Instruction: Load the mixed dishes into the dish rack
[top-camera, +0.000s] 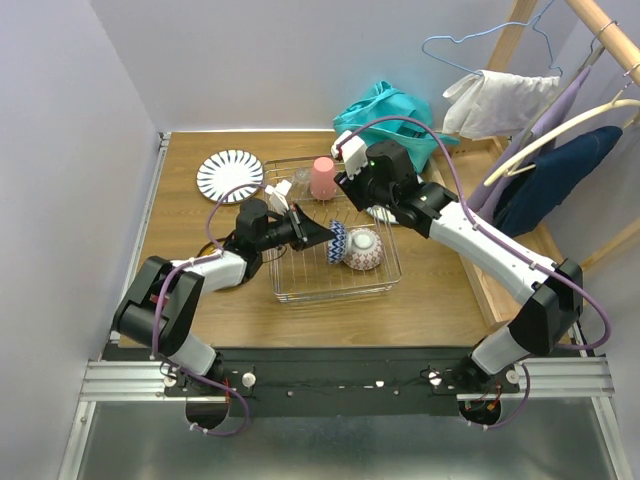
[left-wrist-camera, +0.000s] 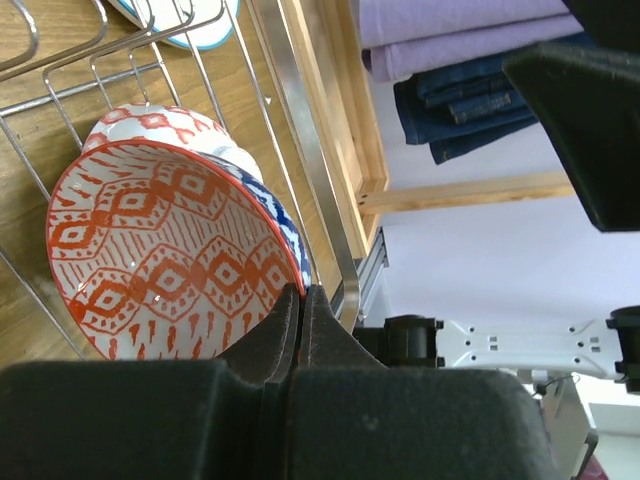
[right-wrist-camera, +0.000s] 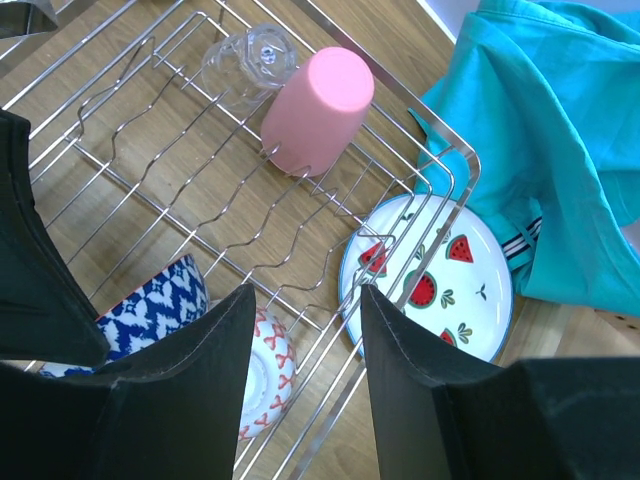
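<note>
**Left gripper closed at a bowl's rim, right gripper spread over the rack**

The left gripper (left-wrist-camera: 302, 292) has its fingers pressed flat together. Their tips touch the rim of the blue patterned bowl (left-wrist-camera: 170, 260), and the pictures do not show whether the rim is pinched. That bowl stands on edge inside the dish rack (top-camera: 300, 290), with its orange diamond-patterned inside turned toward the left wrist camera. Its back leans on the red-patterned bowl (top-camera: 364, 248) just beside it. Seen from above, both bowls sit at about 4 o'clock from the rack's middle.

The right gripper (right-wrist-camera: 305, 300) hangs with its fingers spread apart and holds nothing, above the rack's rim at 2 o'clock. Below it the watermelon plate (right-wrist-camera: 450, 290) lies at that rim, with wires crossing its edge and a teal cloth (right-wrist-camera: 560, 130) beside it.

The pink cup (right-wrist-camera: 318, 110) stands upside down in the rack at 12 o'clock. The clear glass (right-wrist-camera: 245, 60) stands upside down next to it, at 11 o'clock. The blue-striped plate (top-camera: 229, 175) lies on the table (top-camera: 430, 300) outside the rack, at 10 o'clock.
</note>
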